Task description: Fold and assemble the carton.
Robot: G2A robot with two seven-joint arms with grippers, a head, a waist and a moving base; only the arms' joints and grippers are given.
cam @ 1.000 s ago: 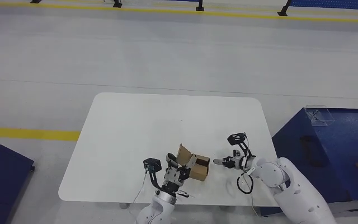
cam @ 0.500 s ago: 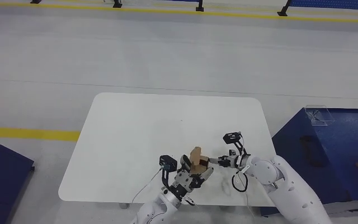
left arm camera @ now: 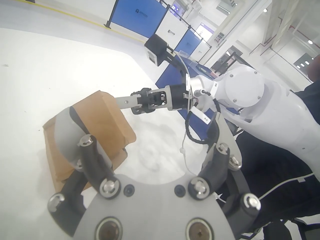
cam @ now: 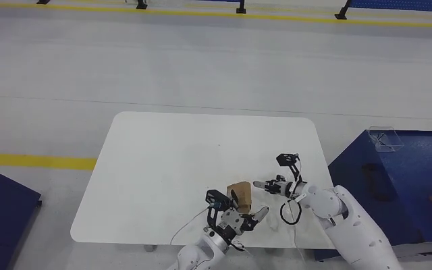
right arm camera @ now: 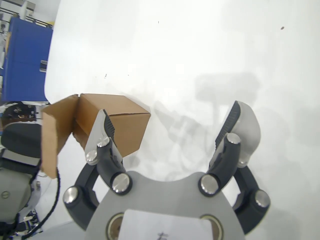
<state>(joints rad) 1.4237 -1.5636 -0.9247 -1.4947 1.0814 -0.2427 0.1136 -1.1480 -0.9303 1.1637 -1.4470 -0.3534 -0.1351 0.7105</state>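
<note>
Left gripper: spread wide, grasping nothing. One finger lies against the carton's side, the other is well off it.

Carton: sits on the table close to the near edge, right of its middle. The body is squared up into a box, walls standing. One flap sticks out unfolded on the side toward the left arm. Whether the other flaps are tucked cannot be told.

Right gripper: also released and empty, with one finger at the carton's upper edge; contact not certain.

Judgement: erecting is done, closing is part-way. Left to do: fold the loose flap in, tuck it, and check the far end.
</note>
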